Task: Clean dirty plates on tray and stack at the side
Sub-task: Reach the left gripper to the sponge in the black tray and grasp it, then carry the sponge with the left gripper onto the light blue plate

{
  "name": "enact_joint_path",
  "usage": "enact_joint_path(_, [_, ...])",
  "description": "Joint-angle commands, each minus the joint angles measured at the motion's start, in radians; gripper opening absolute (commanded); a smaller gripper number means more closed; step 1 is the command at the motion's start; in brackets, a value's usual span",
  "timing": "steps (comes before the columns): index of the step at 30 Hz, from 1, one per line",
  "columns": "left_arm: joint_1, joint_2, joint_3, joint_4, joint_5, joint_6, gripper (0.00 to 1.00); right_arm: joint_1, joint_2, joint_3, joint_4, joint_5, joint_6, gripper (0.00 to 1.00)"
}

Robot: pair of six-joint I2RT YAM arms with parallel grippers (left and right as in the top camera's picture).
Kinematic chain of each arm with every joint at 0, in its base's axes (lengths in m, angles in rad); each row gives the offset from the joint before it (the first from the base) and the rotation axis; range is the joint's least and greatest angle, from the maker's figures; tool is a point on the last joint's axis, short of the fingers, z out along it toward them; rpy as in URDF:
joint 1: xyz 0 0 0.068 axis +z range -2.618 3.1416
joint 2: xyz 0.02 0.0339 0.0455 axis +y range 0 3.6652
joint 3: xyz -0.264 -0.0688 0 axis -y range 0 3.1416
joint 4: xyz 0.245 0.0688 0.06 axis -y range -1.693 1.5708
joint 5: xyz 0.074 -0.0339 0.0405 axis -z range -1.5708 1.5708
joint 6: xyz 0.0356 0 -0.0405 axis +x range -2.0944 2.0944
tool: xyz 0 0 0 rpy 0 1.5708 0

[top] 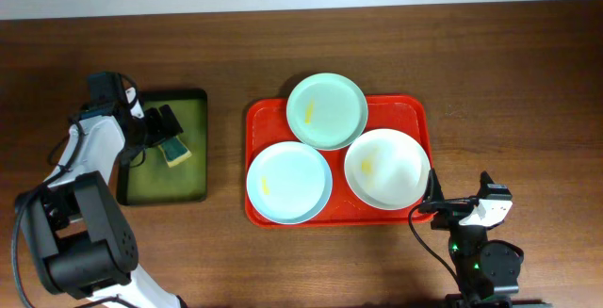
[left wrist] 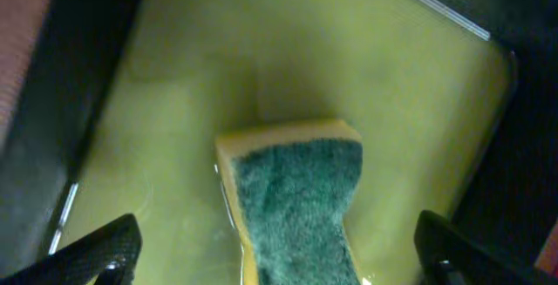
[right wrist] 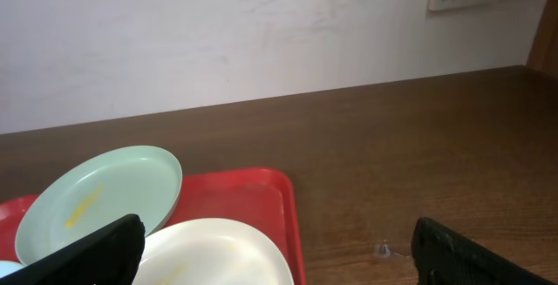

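— So, where does the left end effector (left wrist: 279, 248) stand?
— Its fingers are spread wide, one on each side of the sponge (left wrist: 296, 198), and they grip nothing. The sponge is yellow with a green scouring face. It lies in the dark olive tray (top: 193, 181) on the left part of the desk (top: 528, 82).
— And the right end effector (right wrist: 277, 254)?
— Also spread wide and empty. It is raised at the desk's front, just beside the red tray (top: 415, 110) near its front right corner.
— Where are the plates?
— All three are on the red tray, none at the side. The pale green plate (top: 326, 110) is at the back, and its far edge reaches past the rim. The pale blue plate (top: 288, 182) is front left and the white plate (top: 384, 168) front right. The green one overlaps the edges of both.
— Are they dirty?
— Each shows a small yellow smear.
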Motion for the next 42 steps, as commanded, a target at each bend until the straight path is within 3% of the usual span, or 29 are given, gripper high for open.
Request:
enact_joint_path(1, [-0.012, 0.008, 0.009, 0.014, -0.019, -0.009, 0.91, -0.003, -0.006, -0.007, -0.004, 0.005, 0.000, 0.99])
enact_joint_path(4, [-0.039, 0.009, -0.001, 0.015, -0.019, -0.005, 0.75, -0.003, -0.006, -0.007, -0.004, 0.005, 0.000, 0.99])
enact_joint_path(11, [-0.060, 0.042, -0.012, 0.021, -0.163, -0.005, 0.76, -0.003, -0.006, -0.007, -0.004, 0.005, 0.000, 0.99])
enact_joint_path(15, [-0.059, 0.087, -0.012, 0.020, -0.167, -0.005, 0.77, -0.003, -0.006, -0.007, -0.004, 0.005, 0.000, 0.98])
enact_joint_path(18, [-0.060, 0.105, -0.012, 0.017, -0.151, -0.005, 0.68, -0.003, -0.006, -0.007, -0.004, 0.005, 0.000, 0.98])
enact_joint_path(19, [-0.060, 0.105, -0.012, 0.018, -0.149, -0.005, 0.63, -0.003, -0.006, -0.007, -0.004, 0.005, 0.000, 0.98])
enact_joint_path(22, [-0.059, 0.104, -0.011, 0.025, -0.150, -0.005, 0.17, -0.003, -0.006, -0.007, -0.004, 0.005, 0.000, 0.99])
enact_joint_path(23, [-0.059, 0.103, -0.011, 0.025, -0.150, -0.005, 0.08, -0.003, -0.006, -0.007, -0.004, 0.005, 0.000, 0.98])
enact_joint_path(26, [-0.058, 0.096, -0.006, 0.021, -0.149, -0.005, 0.00, -0.003, -0.006, -0.007, -0.004, 0.005, 0.000, 0.99])
enact_joint_path(42, [-0.059, -0.146, 0.074, -0.146, -0.149, -0.006, 0.00, -0.003, -0.006, -0.007, -0.004, 0.005, 0.000, 0.98])
